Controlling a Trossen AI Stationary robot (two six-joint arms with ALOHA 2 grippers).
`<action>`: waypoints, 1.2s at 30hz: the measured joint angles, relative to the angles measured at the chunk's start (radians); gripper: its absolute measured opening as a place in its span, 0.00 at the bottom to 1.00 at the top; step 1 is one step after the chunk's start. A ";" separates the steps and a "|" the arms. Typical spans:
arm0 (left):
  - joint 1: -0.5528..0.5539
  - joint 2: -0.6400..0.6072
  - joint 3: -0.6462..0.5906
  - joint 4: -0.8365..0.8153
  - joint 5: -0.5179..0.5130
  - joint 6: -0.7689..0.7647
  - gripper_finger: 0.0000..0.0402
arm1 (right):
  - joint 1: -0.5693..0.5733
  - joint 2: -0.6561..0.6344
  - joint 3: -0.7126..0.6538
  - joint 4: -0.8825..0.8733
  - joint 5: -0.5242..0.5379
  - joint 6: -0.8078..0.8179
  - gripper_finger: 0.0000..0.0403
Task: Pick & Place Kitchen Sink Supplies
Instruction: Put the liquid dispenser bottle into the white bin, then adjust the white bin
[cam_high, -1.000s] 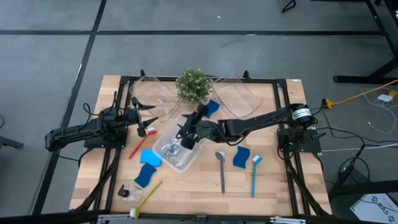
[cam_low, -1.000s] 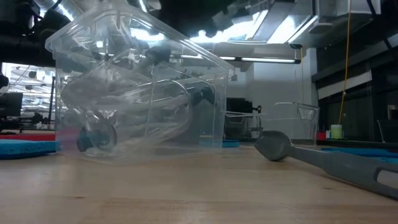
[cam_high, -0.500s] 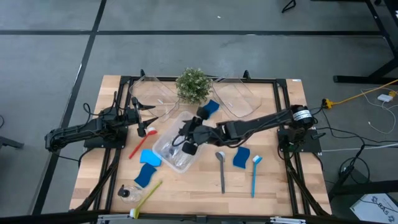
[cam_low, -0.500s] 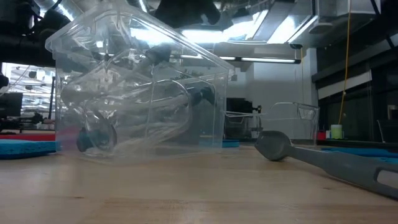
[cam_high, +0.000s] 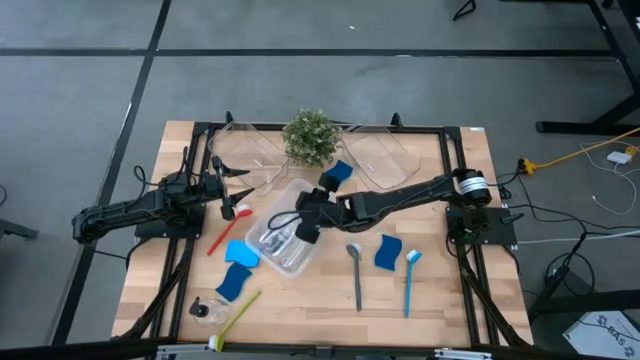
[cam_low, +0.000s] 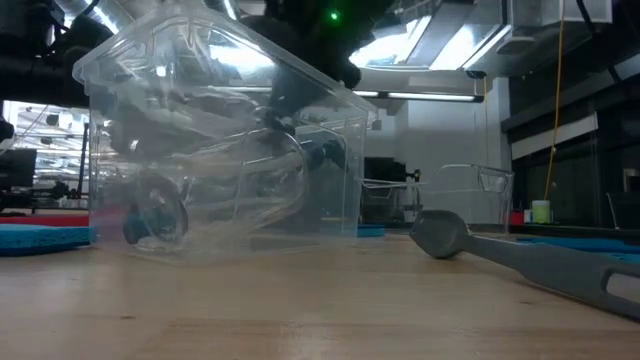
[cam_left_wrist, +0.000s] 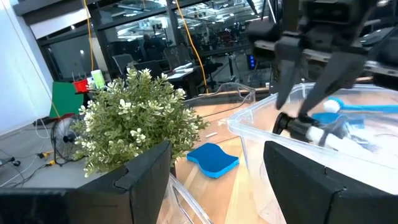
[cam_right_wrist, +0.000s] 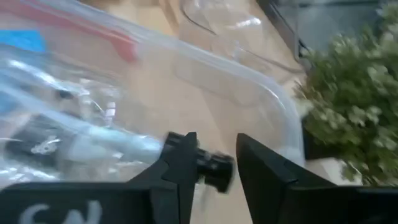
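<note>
A clear bin (cam_high: 262, 248) sits mid-table with clear pump bottles lying in it. My right gripper (cam_high: 303, 226) dips into it from the right side, tilted down. Its fingers are open, one on each side of a lying bottle's (cam_right_wrist: 93, 149) black pump top (cam_right_wrist: 215, 169). My left gripper (cam_high: 228, 196) waits open at the table's left, pointing level. Outside the bin lie blue sponges (cam_high: 388, 252) (cam_high: 240, 254), a grey brush (cam_high: 356, 272), a blue brush (cam_high: 410, 280), a red brush (cam_high: 222, 228), a yellow-green brush (cam_high: 236, 314) and another pump bottle (cam_high: 205, 309). My right gripper has the bottle's black pump top (cam_right_wrist: 215, 169) between its two fingers, coming slanting down from the table's right. One finger (cam_right_wrist: 181, 163) looks to be against the top; whether the other touches it I cannot tell. The bottle lies on its side in the bin.
A green potted plant (cam_high: 310, 136) stands at the far middle, flanked by two more clear bins (cam_high: 250, 152) (cam_high: 382, 156). A blue sponge (cam_high: 340, 172) lies just beyond the right arm. Bare wood shows along the near edge between the brushes.
My right gripper has tipped downward and sunk into the bin toward the lying bottle. Its fingers have drawn closer together around the black pump top. The bin and the bottles have stayed where they were.
</note>
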 joint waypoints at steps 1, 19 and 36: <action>0.000 0.000 0.000 0.000 0.000 0.000 0.63 | -0.004 -0.001 0.000 -0.012 0.001 0.011 0.27; 0.000 0.000 0.000 0.000 0.000 0.000 0.63 | 0.033 -0.021 0.099 0.063 -0.051 -0.113 0.25; 0.000 0.000 0.000 0.000 0.000 0.000 0.63 | 0.127 -0.022 0.111 0.259 -0.442 -0.218 0.25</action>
